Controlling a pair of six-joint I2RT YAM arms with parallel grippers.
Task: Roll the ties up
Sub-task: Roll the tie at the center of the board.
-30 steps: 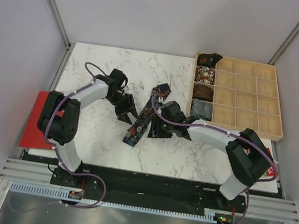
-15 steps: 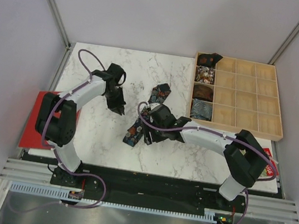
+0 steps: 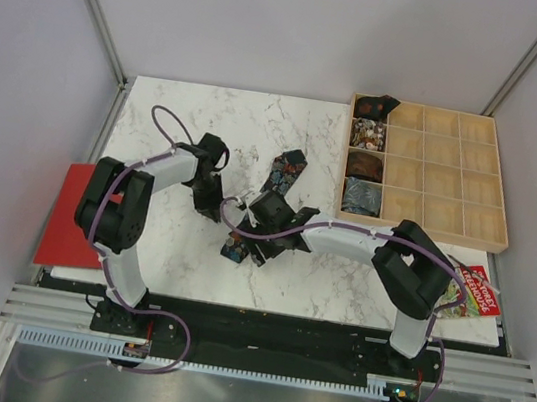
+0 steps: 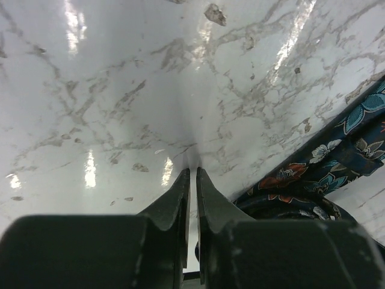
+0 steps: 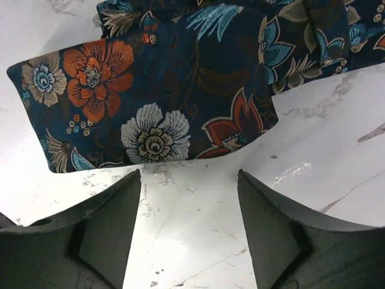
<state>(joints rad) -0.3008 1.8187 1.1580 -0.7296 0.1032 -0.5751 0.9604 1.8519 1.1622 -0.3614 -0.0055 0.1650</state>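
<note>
The dark floral tie (image 3: 285, 171) lies slanted mid-table; its near end (image 3: 234, 249) is by my right gripper (image 3: 259, 240). In the right wrist view the tie (image 5: 156, 102) is a folded band of blue fabric with orange and white flowers, just beyond my open right gripper (image 5: 189, 180), which holds nothing. My left gripper (image 3: 213, 209) is left of the tie, low over the marble. In the left wrist view its fingers (image 4: 192, 170) are closed to a thin slit with nothing between them, and the tie (image 4: 325, 174) lies to their right.
A wooden compartment tray (image 3: 454, 178) stands at the back right, with rolled ties (image 3: 365, 165) in its left column. A flat red booklet (image 3: 61, 221) lies at the table's left edge. A colourful booklet (image 3: 474, 292) lies at the right, near the right arm.
My right gripper has moved left and nearer along the tie toward its near end. My left gripper drew back, then came in close to the tie's left side.
</note>
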